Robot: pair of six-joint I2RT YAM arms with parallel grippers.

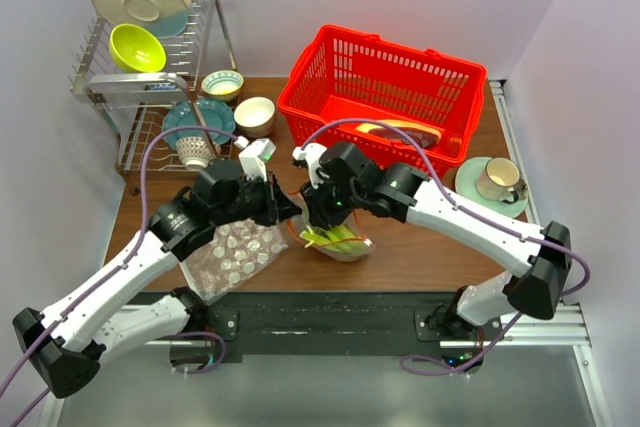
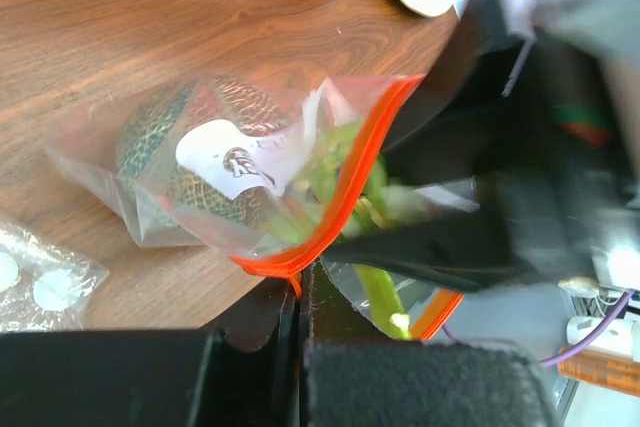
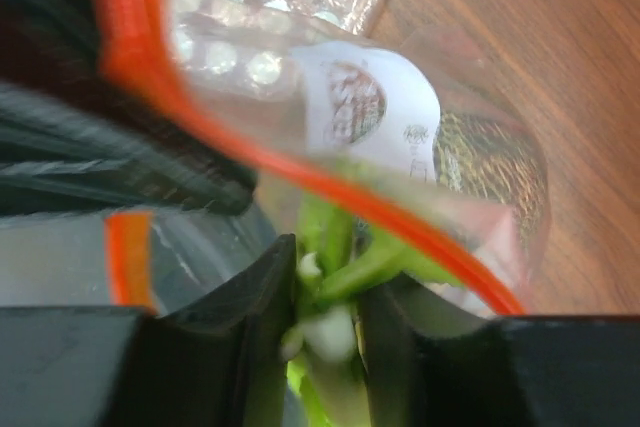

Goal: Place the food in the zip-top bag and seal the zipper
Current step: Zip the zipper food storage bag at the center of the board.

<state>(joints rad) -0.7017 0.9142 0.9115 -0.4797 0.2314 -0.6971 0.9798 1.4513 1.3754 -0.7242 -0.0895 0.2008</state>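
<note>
The zip-top bag (image 1: pixel 345 244) is held up between both grippers, its mouth held open. My left gripper (image 1: pixel 283 209) is shut on the orange-red zipper (image 2: pixel 350 187) at the mouth's corner (image 2: pixel 298 282). My right gripper (image 1: pixel 320 215) is opening around the light-green stalks (image 3: pixel 340 237), letting go of their pale base (image 3: pixel 325 302), with their tips pushed through the mouth. The dark green ball (image 2: pixel 150 142) sits deep in the bag, beside a white label; it also shows in the right wrist view (image 3: pixel 490 162). A flat thing with a pale yellow rim (image 1: pixel 398 132) lies in the red basket.
The dotted clear bag (image 1: pixel 235 255) lies left of the zip-top bag. The red basket (image 1: pixel 380 77) stands behind. A cup on a saucer (image 1: pixel 495 182) is at the right. A dish rack (image 1: pixel 150 77) and bowls (image 1: pixel 255 115) are at the back left.
</note>
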